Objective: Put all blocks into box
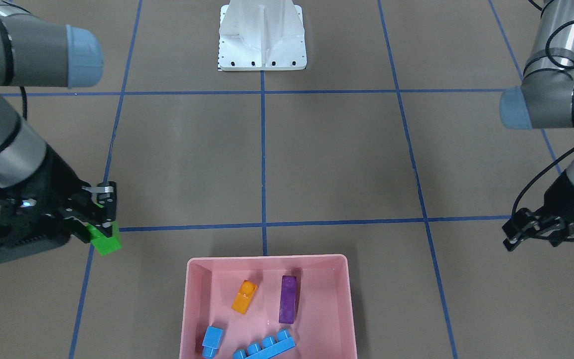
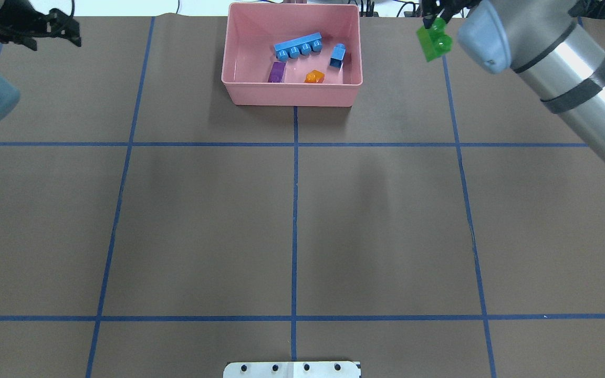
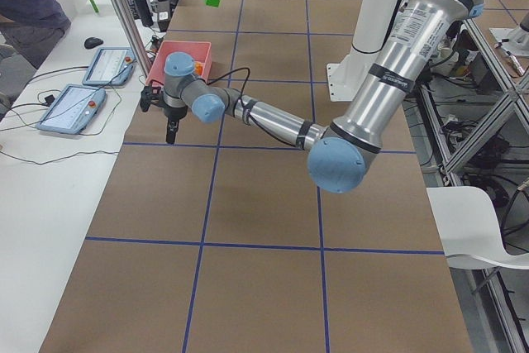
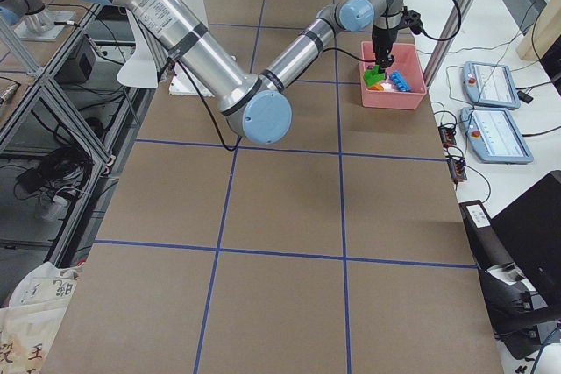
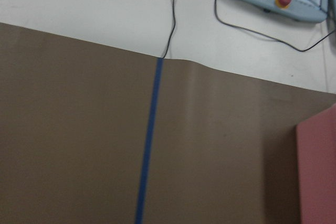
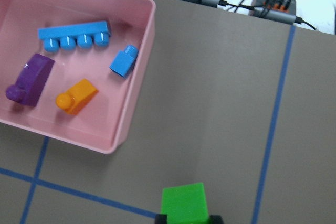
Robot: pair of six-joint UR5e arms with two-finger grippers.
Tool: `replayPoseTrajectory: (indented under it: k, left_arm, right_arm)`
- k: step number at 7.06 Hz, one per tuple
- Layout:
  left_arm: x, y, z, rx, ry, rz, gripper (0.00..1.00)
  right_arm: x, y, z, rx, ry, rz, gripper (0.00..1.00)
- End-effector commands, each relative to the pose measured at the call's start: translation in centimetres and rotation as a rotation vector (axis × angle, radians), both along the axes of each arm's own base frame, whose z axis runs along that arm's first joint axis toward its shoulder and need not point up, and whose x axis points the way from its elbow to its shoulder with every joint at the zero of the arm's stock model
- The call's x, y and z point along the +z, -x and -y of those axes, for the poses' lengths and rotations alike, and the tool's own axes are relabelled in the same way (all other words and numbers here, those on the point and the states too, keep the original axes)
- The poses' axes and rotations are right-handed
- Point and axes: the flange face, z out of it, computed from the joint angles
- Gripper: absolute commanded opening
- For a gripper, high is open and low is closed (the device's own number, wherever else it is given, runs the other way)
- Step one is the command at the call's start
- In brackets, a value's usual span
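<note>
The green block [image 1: 107,244] is gripped between the fingers of the right gripper [image 1: 103,225], which is closed on it from above. It is held tilted and lifted off the brown table [image 1: 337,159], outside the box [image 1: 267,258] and on the robot's right of it. In the right wrist view the green block [image 6: 184,203] is seen over a blue tape line [image 6: 94,199], well apart from the rim of the box [image 6: 149,51].

Four blocks are lying inside the box. The orange block [image 1: 244,296] and the purple block [image 1: 288,299] are placed side by side near the middle, apart from each other. The small light blue block [image 1: 212,339] and the long light blue block [image 1: 266,346] are found along the wall farthest from the robot.

The left gripper [image 1: 510,237] is held over the table well off to the robot's left of the box, its fingers spread with nothing between them. The white robot base [image 1: 262,35] is seen at the robot's edge of the table.
</note>
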Motion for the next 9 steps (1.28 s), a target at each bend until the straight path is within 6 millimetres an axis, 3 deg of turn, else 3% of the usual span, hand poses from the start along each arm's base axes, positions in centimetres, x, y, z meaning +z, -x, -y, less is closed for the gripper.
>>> replayPoseTrajectory:
  k: [1, 2, 3, 4, 5, 6, 7, 8, 9]
  left_arm:
    - [10.8, 6.9, -5.8, 0.143, -0.044, 0.148, 1.0]
    - [15.1, 9.0, -9.5, 0.155, -0.025, 0.187, 1.0]
    - [17.2, 9.5, -10.8, 0.148, -0.027, 0.211, 1.0]
    - [18.0, 9.7, -11.0, 0.146, -0.017, 0.213, 1.0]
    - [19.3, 10.5, -12.4, 0.131, -0.031, 0.216, 1.0]
    - [19.4, 12.0, -12.2, 0.097, -0.037, 0.228, 1.0]
    - [19.4, 12.3, -12.1, 0.091, -0.036, 0.228, 1.0]
    - [19.4, 12.8, -12.1, 0.083, -0.036, 0.229, 1.0]
    - [19.4, 13.1, -12.2, 0.08, -0.046, 0.226, 1.0]
  right_arm:
    - [-5.2, 7.3, 5.4, 0.064, -0.057, -0.003, 0.0]
    - [-5.8, 8.5, 7.3, 0.137, -0.118, 0.02, 0.0]
    - [-4.2, 12.1, 7.6, 0.145, -0.177, 0.023, 0.0]
    - [-3.3, 15.3, 6.7, 0.18, -0.184, 0.037, 0.0]
    - [-4.0, 18.5, 5.5, 0.207, -0.184, 0.046, 0.0]
    - [-4.4, 21.1, 4.5, 0.206, -0.187, 0.054, 0.0]
    - [-4.7, 21.3, 4.4, 0.243, -0.158, 0.083, 0.14]
    - [-5.2, 21.1, 4.4, 0.26, -0.149, 0.094, 0.99]
    - [-5.7, 21.0, 4.5, 0.261, -0.146, 0.091, 1.0]
